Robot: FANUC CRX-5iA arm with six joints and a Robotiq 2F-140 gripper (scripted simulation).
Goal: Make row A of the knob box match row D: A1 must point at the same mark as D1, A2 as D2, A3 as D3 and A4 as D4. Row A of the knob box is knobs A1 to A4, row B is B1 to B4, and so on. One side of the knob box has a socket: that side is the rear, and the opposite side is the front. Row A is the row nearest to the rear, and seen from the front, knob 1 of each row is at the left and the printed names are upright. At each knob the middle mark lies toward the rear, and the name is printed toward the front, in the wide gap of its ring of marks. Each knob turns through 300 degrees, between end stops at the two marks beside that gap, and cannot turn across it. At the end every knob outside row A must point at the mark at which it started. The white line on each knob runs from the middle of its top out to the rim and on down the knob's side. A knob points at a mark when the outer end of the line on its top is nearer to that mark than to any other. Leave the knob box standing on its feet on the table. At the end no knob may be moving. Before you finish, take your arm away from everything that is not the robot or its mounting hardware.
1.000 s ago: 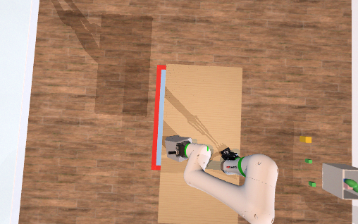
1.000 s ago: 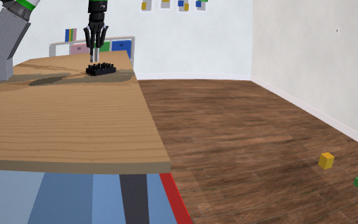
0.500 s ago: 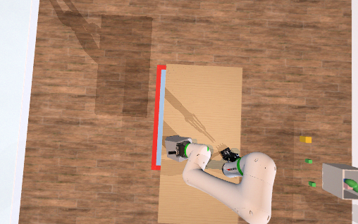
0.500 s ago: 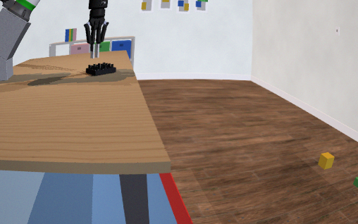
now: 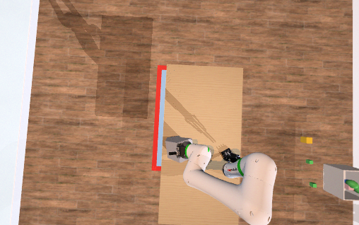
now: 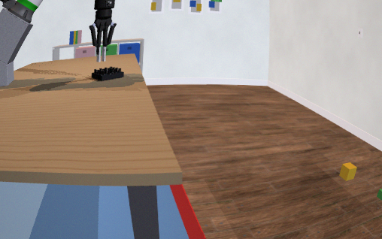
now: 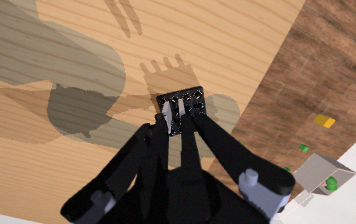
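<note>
The black knob box stands on the table near its edge, with short black knobs on top and small white marks around them. My gripper points down with its two pale fingertips slightly apart and nothing between them. In the exterior view the tips hang clear above the knobs. In the wrist view the fingers cover part of the box, and several knobs are hidden. The directions of the knob lines and the printed names are too small to read.
The wooden table bears the box and the arm's grey base. The table edge lies close to the box. A yellow block lies on the floor beyond that edge.
</note>
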